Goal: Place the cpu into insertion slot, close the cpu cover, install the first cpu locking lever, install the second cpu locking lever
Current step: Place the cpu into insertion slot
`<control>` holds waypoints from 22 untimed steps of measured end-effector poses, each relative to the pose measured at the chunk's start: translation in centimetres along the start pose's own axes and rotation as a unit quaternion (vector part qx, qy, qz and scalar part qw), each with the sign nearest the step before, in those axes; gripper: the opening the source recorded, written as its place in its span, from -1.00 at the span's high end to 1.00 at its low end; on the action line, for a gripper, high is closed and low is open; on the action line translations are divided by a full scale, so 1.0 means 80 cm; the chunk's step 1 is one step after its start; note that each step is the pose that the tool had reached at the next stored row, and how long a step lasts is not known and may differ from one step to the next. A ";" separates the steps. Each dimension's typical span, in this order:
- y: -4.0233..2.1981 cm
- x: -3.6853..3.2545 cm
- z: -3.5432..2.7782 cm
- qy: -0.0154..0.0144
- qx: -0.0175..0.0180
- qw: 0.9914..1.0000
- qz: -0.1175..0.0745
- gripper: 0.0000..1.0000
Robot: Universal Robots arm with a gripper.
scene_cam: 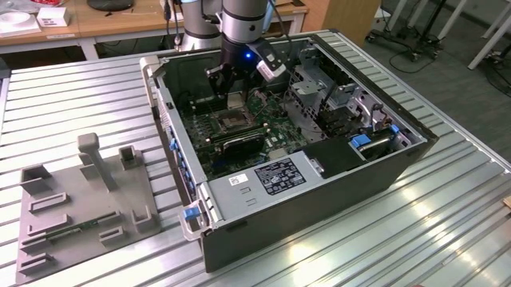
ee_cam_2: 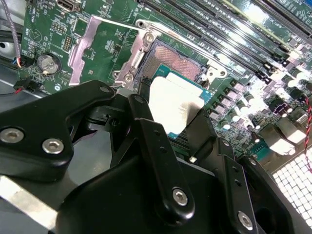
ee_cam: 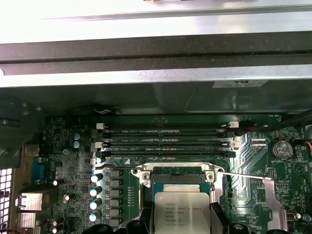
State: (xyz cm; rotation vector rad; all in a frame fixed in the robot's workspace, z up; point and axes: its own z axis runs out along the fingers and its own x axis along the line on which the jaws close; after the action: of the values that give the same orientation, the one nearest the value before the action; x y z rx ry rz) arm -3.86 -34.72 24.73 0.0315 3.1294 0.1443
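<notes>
Item: my claw (ee_cam_2: 170, 119), clamped on the cpu (ee_cam_2: 171, 97), beside the insertion slot (ee_cam_2: 176, 66), at its 12 o'clock in the exterior view.

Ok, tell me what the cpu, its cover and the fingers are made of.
Cpu: metal lid, matte pale grey with soft glare, on a thin green board edge. Cover: bare sheet metal, likely steel, going by its bright silver sheen. Fingers: black, smooth and slightly glossy, with silver bolts; whether they are coated metal or plastic, I cannot tell.
</notes>
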 end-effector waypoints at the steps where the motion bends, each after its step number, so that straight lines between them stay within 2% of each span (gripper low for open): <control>1: -0.0001 0.0006 0.0005 0.000 0.000 1.000 0.000 -0.08; 20: -0.0003 0.0030 0.0016 0.000 0.000 1.000 0.000 -0.08; 22: -0.0003 0.0030 0.0017 0.000 0.000 1.000 0.005 -0.08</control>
State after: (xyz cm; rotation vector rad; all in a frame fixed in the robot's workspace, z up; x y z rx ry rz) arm -4.10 -34.73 24.59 0.0458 3.1291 0.1434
